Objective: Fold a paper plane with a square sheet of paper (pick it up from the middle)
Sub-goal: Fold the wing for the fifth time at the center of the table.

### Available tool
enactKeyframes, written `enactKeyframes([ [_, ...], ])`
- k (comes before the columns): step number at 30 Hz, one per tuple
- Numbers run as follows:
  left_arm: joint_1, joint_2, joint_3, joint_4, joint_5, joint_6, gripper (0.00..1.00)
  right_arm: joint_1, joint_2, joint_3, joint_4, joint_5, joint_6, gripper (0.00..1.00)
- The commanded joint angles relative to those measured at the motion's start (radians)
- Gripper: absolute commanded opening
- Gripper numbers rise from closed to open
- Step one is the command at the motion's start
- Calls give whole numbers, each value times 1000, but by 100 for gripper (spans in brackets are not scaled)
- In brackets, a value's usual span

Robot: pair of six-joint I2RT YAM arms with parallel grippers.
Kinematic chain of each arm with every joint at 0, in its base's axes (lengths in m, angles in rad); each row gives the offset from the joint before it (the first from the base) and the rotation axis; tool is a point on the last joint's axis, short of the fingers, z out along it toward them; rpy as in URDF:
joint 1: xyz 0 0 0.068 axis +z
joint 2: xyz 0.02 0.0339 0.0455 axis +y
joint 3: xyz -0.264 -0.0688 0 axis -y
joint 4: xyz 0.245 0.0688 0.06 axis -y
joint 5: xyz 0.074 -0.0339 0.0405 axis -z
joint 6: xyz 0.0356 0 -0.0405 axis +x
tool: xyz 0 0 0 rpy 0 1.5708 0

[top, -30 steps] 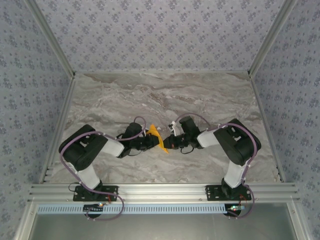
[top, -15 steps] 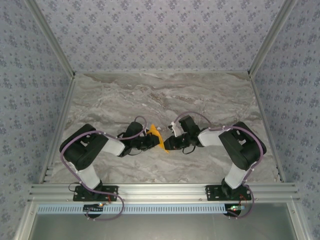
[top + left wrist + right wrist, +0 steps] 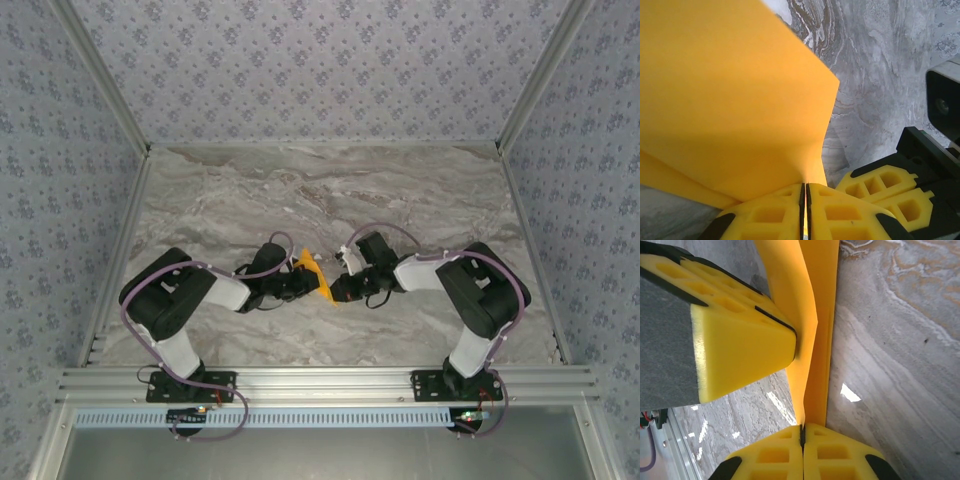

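Note:
The square sheet of paper [image 3: 317,279] is bright orange, folded over into layers, and is held just above the marble table between the two arms. My left gripper [image 3: 805,194] is shut on it, and the paper [image 3: 730,95] fans up and away from the pinch. From the opposite side my right gripper [image 3: 801,434] is shut on the paper's edge, where two layers [image 3: 815,315] run upward from the jaws. In the top view the left gripper [image 3: 303,285] and right gripper [image 3: 337,291] face each other almost tip to tip. The left gripper's fingers [image 3: 740,340] show at the upper left of the right wrist view.
The marble table [image 3: 330,190] stretches to the patterned back and side walls. An aluminium rail [image 3: 320,382] runs along the near edge by the arm bases. The right gripper's fingers [image 3: 880,182] sit close beside the left jaws.
The right gripper has shifted slightly down in the top view and is shut on the paper's edge now. The left gripper has kept its hold in place.

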Motion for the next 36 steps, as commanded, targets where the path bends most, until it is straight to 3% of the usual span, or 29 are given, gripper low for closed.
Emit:
enactKeyframes([
  [1,-5,20,15,-55,-51,16,13,3,63,-6,-26,-8,17,6],
  [7,-5,21,23,-90,-57,24,12,2,-18,11,-60,13,48,16],
  [10,-6,19,28,-110,-59,28,12,9,-102,22,-106,83,49,24],
  [13,-5,17,31,-121,-60,32,11,30,-151,28,-128,147,45,24],
  [21,-5,17,34,-134,-61,33,10,79,-87,74,-107,148,81,2],
  [36,-5,14,41,-174,-78,33,8,82,15,81,-151,154,76,0],
])
